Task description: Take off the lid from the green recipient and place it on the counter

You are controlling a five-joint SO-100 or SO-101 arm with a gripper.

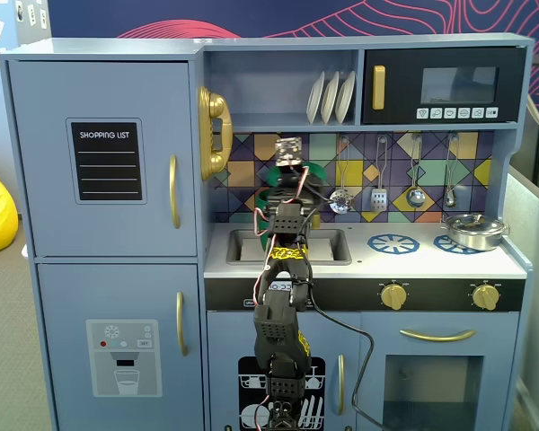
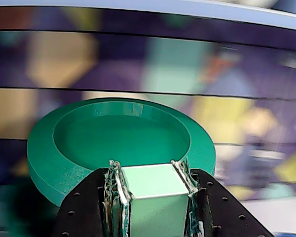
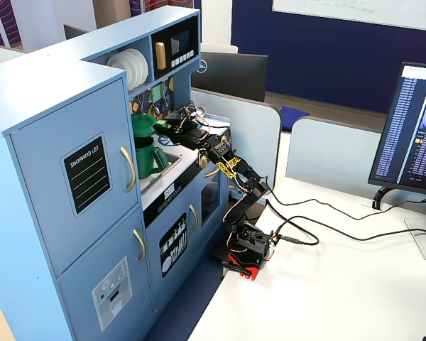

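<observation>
My gripper (image 2: pixel 153 174) is shut on the light green handle block (image 2: pixel 155 181) of the dark green round lid (image 2: pixel 89 148). In a fixed view the lid (image 3: pixel 143 126) is held tilted just above the open top of the tall green recipient (image 3: pixel 148 158), which stands in the sink area. From the front the arm hides most of the recipient (image 1: pixel 269 194); the lid (image 1: pixel 315 170) shows behind the gripper (image 1: pixel 296 173). The white counter (image 1: pixel 413 262) with blue burner rings lies to the right in that view.
A silver pot (image 1: pixel 474 231) stands on the right burner. Utensils (image 1: pixel 379 193) hang on the tiled back wall. The sink (image 1: pixel 328 247) is left of the burners. A shelf with white plates (image 1: pixel 331 96) and a microwave (image 1: pixel 445 85) overhang the counter.
</observation>
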